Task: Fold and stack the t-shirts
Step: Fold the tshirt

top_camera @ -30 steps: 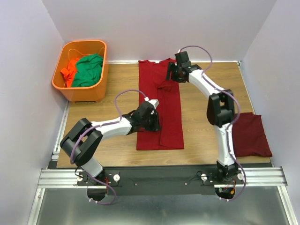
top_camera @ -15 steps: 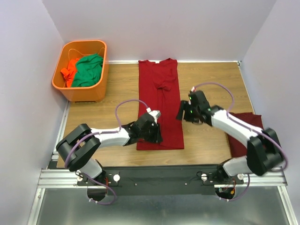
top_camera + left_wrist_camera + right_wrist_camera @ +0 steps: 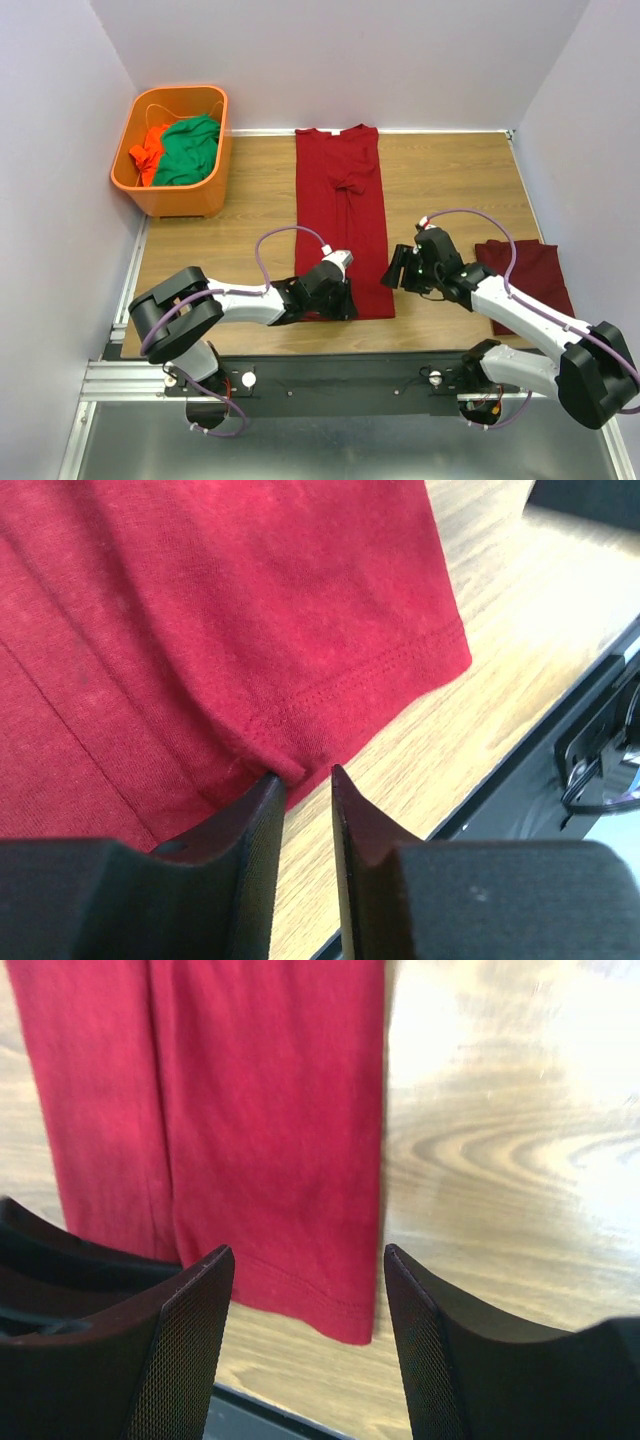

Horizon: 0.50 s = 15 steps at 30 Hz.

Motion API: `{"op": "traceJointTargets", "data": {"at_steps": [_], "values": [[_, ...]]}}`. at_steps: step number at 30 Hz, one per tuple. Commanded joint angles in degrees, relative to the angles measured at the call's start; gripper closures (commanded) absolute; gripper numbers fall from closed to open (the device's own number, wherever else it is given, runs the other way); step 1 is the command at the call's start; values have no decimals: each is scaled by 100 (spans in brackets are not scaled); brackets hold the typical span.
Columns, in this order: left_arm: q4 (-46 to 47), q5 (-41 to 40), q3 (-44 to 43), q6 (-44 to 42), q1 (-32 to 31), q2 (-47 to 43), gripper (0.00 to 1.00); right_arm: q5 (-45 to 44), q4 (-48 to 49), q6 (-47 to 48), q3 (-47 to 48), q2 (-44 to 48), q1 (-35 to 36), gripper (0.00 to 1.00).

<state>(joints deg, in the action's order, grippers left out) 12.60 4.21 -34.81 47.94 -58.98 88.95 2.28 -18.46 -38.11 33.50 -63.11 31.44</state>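
1. Left wrist view: left gripper point(image 3: 305, 777) jaws nearly together at the long t-shirt's point(image 3: 340, 200) near hem. Can't tell if they pinch it.
2. Right gripper point(image 3: 308, 1250) spread wide over its near right corner.
3. Right of it: folded t-shirt point(image 3: 530, 275), done.
4. Judgement: crosswise folds and stacking left to do.

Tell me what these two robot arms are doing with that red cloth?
They are folding laundry. A maroon cotton t-shirt, folded into a long strip, lies flat on the wooden table. The left gripper has its fingers narrowly apart at the near hem; the right gripper hangs open over the hem's other corner. A second maroon t-shirt lies folded at the table's right, and an orange plastic basket holds a green garment and an orange garment.
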Motion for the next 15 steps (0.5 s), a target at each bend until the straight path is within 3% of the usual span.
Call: {"op": "traceJointTargets", "data": {"at_steps": [1,7,15], "values": [[146,-368,-9,294,-87,62,72,62,106,-162,-212,124,134,32],[137,-368,0,347,-140,-87,75,-52,106,-188,-396,97,248,32],[-424,-833,-61,356,-158,-553,67,-123,88,-101,-344,36,284,32]]}}
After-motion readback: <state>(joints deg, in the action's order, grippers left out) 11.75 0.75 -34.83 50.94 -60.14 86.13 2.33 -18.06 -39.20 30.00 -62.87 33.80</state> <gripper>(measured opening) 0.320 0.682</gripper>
